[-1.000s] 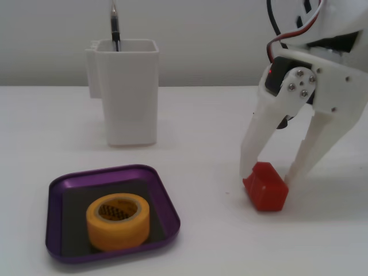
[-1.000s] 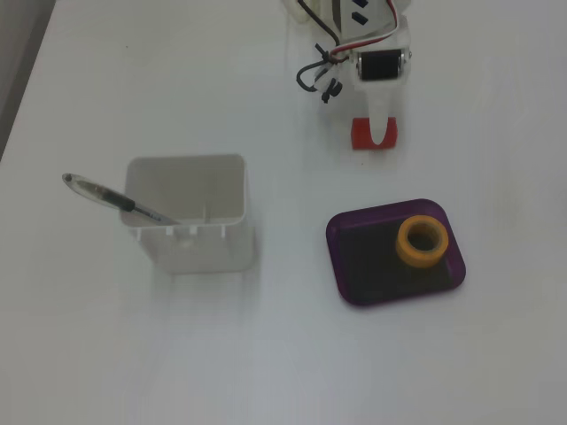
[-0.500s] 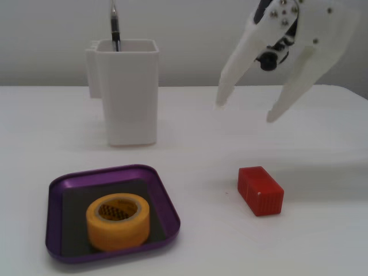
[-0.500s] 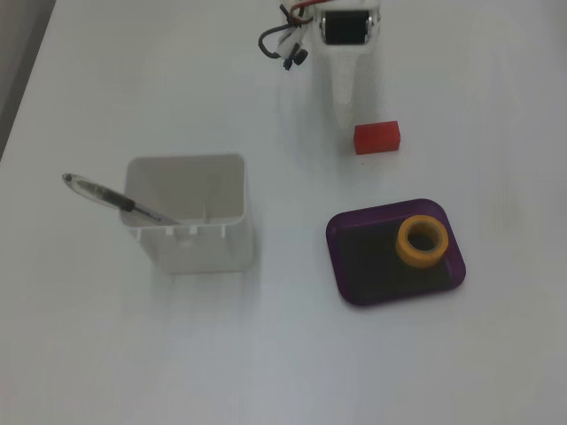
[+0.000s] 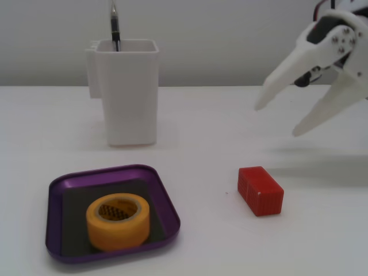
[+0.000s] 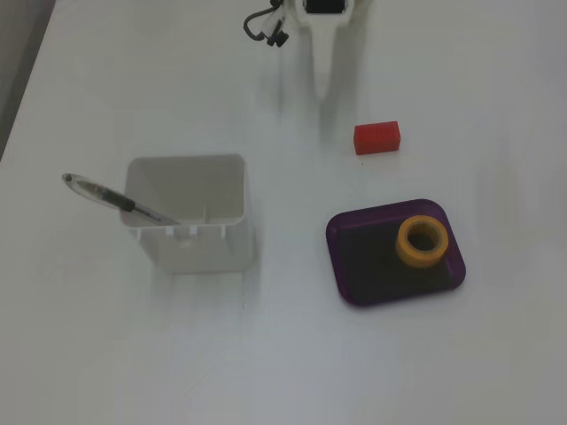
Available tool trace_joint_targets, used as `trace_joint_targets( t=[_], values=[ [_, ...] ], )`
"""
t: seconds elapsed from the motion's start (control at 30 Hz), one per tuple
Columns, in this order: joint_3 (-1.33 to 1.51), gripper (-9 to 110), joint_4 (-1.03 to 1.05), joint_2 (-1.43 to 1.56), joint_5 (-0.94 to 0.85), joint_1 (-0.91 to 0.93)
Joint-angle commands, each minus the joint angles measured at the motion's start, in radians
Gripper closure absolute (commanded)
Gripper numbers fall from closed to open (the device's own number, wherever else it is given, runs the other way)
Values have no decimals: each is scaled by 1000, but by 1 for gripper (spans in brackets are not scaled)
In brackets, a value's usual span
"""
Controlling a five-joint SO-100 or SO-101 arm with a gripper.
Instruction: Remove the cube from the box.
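The red cube (image 5: pixel 260 190) lies on the white table, outside the purple box (image 5: pixel 55 188) and to its right in the side fixed view. From above, the cube (image 6: pixel 376 137) sits just beyond the box (image 6: pixel 336 258), apart from its rim. My white gripper (image 5: pixel 276 121) hangs open in the air, above and to the right of the cube, with nothing between its fingers. In the fixed view from above the gripper (image 6: pixel 329 88) points down-frame, left of the cube.
A yellow tape roll (image 5: pixel 118 221) stands inside the box, also visible from above (image 6: pixel 421 241). A tall white container (image 5: pixel 126 92) with a pen (image 5: pixel 114 26) stands behind the box; from above, the container (image 6: pixel 186 212) is left of it.
One second ago the open fingers straddled the cube on the table. The gripper has since risen and drawn back toward the arm's base; the cube has stayed put.
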Motion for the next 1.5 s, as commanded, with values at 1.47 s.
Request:
trace_joint_targets(
  t=[1.47],
  values=[
    [259,101,103,302,89,3]
  ],
)
